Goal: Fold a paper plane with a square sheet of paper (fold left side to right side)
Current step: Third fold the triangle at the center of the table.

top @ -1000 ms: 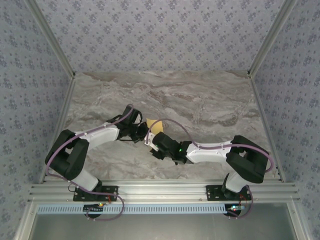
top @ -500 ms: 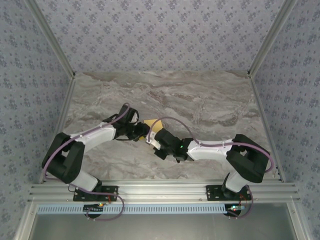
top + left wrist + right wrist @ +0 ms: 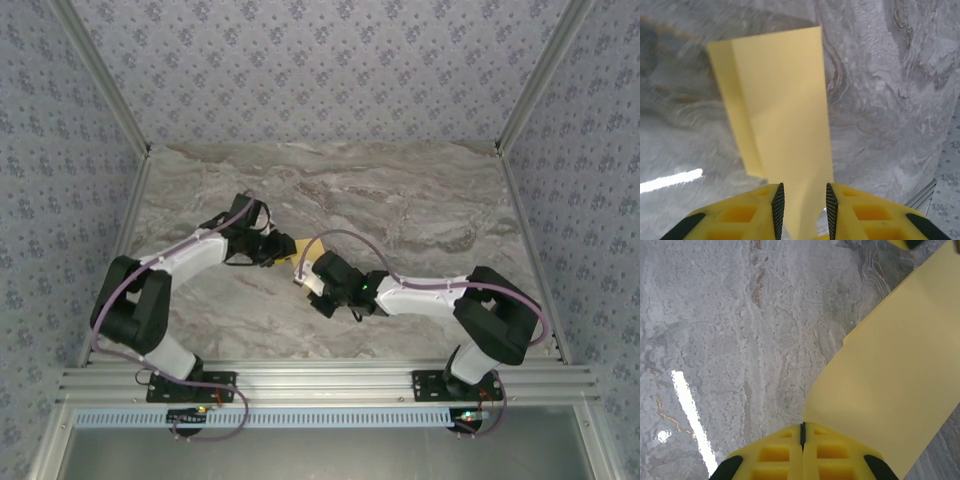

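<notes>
the paper sits left of the table's middle, about halfway between the far and near edges. from above only a small yellow patch of it shows between the two wrists.

the left gripper meets it from the left and the right gripper from the near right, so the two heads are just beside each other over the sheet.

in the left wrist view the paper runs as a long strip from between the fingers toward the far side. its far edge is straight and its right edge is clean, ending at the right finger. a narrower layer lies along the left edge, set off by a crease, and it stops short of the fingers. the left jaws stand apart with the strip filling the gap between them, and no pinch on it shows.

in the right wrist view the fingers are clenched, seam closed. the paper's near corner is caught at their tips. from there its left edge sweeps away in a curve, and the sheet broadens toward the upper right, bowed rather than flat.

bare marble lies open from the paper to the far edge and across to the right edge. to the left, the left arm lies across the near part of the table.
</notes>
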`<state>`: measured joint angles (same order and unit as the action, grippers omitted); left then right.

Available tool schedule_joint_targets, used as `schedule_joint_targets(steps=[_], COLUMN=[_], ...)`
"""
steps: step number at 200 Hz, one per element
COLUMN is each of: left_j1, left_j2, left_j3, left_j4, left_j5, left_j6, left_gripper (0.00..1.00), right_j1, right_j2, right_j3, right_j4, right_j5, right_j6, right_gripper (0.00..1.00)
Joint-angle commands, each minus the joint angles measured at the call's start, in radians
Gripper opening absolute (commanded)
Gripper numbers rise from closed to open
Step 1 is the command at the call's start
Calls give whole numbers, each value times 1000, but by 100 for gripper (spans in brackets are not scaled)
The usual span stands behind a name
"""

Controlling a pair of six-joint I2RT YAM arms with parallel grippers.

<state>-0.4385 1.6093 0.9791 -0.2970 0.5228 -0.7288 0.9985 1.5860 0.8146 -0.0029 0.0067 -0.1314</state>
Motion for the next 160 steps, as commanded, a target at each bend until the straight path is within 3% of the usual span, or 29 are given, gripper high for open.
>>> schedule_joint_targets(steps=[1, 112, 160], left_j1=[-11, -47, -53], left_j2=[69, 380, 438], left_j3=[96, 341, 358], left_j4=[-34, -122, -139], left_j5=[46, 75, 63], left_j6=[85, 206, 226], left_gripper=[28, 25, 24], right_j1=[-8, -18, -71], right_j2=[22, 51, 60], right_j3=[41, 73, 91], right_j4=[-36, -71, -88], right_j5=[-19, -42, -143], right_j6=[4, 9, 40], right_gripper=[0, 0, 0])
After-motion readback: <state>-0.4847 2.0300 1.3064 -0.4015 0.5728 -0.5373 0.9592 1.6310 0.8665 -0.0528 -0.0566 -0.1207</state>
